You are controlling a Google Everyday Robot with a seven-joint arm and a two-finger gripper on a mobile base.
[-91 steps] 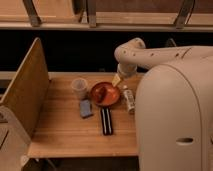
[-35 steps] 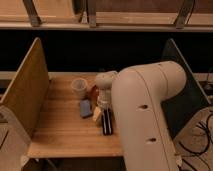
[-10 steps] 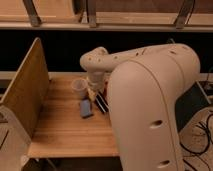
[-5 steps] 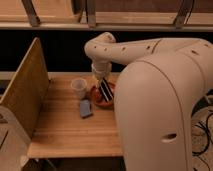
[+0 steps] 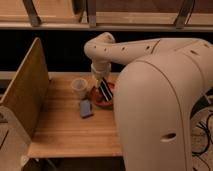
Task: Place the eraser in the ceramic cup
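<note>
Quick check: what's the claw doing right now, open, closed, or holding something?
Claw: closed on the eraser, holding it tilted above the orange-red bowl, beside the ceramic cup.

The wooden counter carries the pale ceramic cup near its back edge, an orange-red bowl just beside it, and a blue-grey block lying flat in front of both. The gripper hangs over the bowl, gripping the eraser.

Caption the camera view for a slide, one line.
Gripper holds the eraser tilted over the orange-red bowl, beside the ceramic cup on the wooden table.
</note>
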